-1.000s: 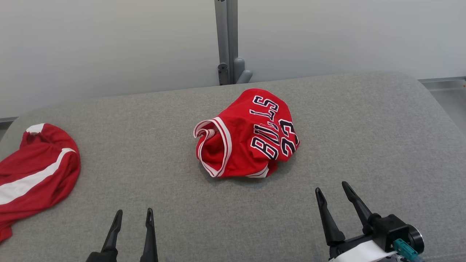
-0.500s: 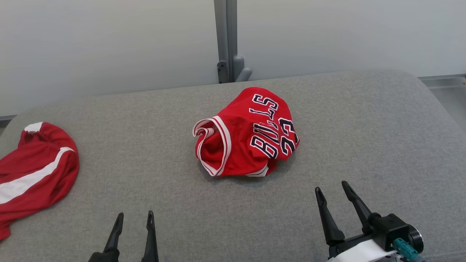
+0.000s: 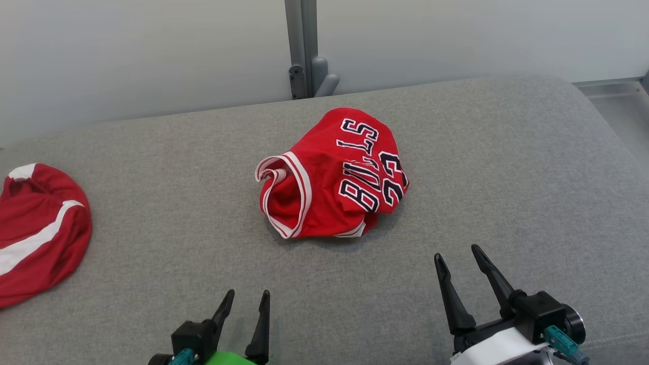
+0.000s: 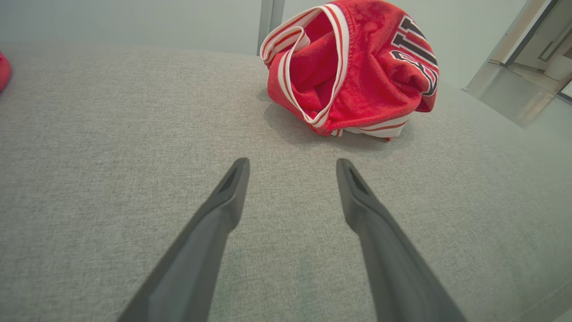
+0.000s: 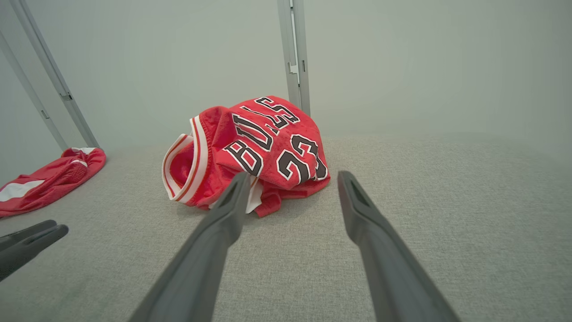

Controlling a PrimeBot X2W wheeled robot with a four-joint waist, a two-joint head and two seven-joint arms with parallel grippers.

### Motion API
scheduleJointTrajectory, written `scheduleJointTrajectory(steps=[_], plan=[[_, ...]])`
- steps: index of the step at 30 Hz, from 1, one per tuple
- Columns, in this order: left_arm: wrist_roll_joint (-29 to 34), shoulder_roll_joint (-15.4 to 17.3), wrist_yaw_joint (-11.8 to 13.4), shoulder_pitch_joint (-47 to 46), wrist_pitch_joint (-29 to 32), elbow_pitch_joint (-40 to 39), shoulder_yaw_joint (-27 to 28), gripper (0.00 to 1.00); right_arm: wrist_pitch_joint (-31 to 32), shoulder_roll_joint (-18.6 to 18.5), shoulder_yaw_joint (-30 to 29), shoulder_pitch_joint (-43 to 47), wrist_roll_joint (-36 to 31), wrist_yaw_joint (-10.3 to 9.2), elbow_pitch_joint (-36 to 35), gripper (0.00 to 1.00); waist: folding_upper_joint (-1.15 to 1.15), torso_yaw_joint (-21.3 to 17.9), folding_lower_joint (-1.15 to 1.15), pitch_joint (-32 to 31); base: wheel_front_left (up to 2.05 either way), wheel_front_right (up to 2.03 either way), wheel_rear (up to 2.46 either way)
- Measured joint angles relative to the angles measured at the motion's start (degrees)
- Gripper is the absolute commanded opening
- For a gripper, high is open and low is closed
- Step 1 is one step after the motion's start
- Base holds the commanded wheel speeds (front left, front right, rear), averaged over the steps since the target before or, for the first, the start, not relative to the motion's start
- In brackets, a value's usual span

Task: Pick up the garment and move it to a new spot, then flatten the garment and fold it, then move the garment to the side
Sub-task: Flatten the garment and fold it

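Left jaws: apart and empty, low at the near edge of the head view, tips pointing toward the jersey (image 3: pixel 332 175) and stopping short of it.
Right jaws: apart and empty at the near right, with the jersey ahead of them.
Jersey: red Bulls 23 basketball top, crumpled into a mound mid-bench. Its white-trimmed opening faces the robot's left and its lettering faces the right.
Step in hand: probably the first reach to pick it up.
Doing it well: come in low and close on the trimmed edge, not the top of the mound. Lift it clear before carrying.
Bench (image 3: pixel 507 167): grey fabric, bare around the jersey.
Other garment (image 3: pixel 35 228): red with a white stripe, at the far left and well apart. Leave it alone.
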Motion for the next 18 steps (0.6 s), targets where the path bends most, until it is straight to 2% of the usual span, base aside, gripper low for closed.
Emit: scheduleJointTrajectory(steps=[9, 15, 18], plan=[[-5.76, -0.01, 0.01, -11.37, 0.01, 10.56, -5.72, 1.00, 0.00, -0.25, 0.53, -2.44, -0.60, 0.00, -0.11, 1.00, 0.00, -2.64, 0.00, 3.49, 0.00, 0.00, 0.00], [-10.15, -0.02, -0.52, -15.33, 0.01, 14.60, -6.68, 1.00, 0.00, -0.42, 0.63, -3.63, -0.62, 0.00, -0.34, 1.00, 0.00, -4.76, 0.00, 5.56, 0.00, 0.00, 0.00], [-14.47, -0.03, -1.41, -17.29, 0.00, 17.67, -7.45, 1.00, 0.00, -0.46, 0.90, -4.59, -0.60, 0.00, -0.68, 1.00, 0.00, -6.36, 0.00, 7.22, 0.00, 0.00, 0.00]])
